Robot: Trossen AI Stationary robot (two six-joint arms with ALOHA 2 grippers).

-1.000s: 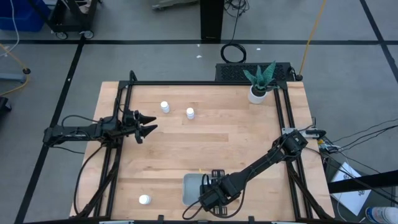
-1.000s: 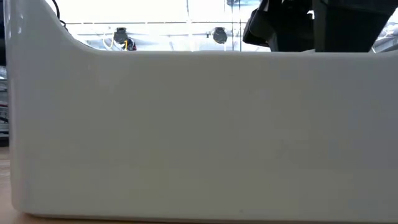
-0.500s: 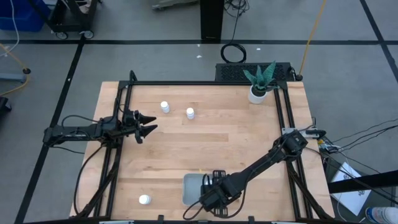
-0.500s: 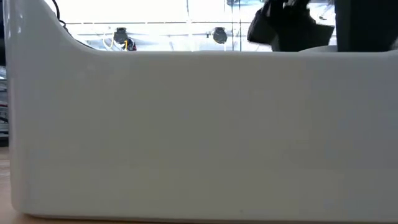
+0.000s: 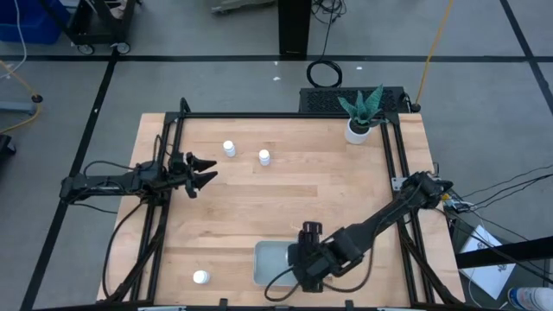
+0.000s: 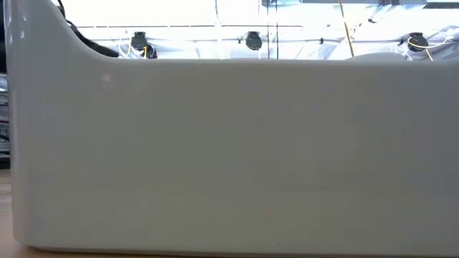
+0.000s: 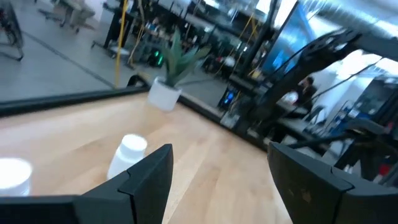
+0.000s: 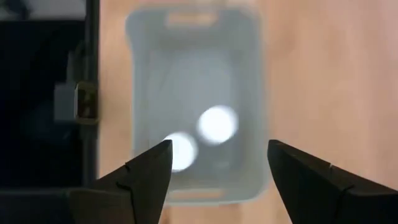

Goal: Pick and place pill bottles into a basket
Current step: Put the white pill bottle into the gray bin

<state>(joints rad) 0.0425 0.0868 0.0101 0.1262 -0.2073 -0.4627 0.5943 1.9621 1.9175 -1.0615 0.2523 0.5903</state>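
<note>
Right gripper point(image 5: 298, 269) poised over the basket point(image 5: 270, 262) at the near edge of the table point(image 5: 320, 186), a little right of the middle; fingers point(image 8: 140, 177) spread apart, gripping nothing. Seen past those fingers from the right wrist: two pill bottles point(image 8: 217, 124) lying inside the basket, caps up, close together, one point(image 8: 180, 151) a little nearer one end wall. From overhead, those two hidden beneath the arm. Low view filled by the basket's pale wall point(image 6: 229, 150), nothing of its contents visible there.

Left gripper point(image 5: 200, 171) parked over the left part of the table, well clear of the basket, fingers point(image 7: 146, 174) wide apart and empty. Just beyond it, toward the far side, two more bottles standing upright on the wood: one point(image 5: 229, 149) to the left, one point(image 5: 264, 157) a little to its right, apart from each other. A fifth bottle point(image 5: 200, 277) alone near the near left corner, left of the basket and not touching it.

Potted plant point(image 5: 359, 118) at the far right corner.
</note>
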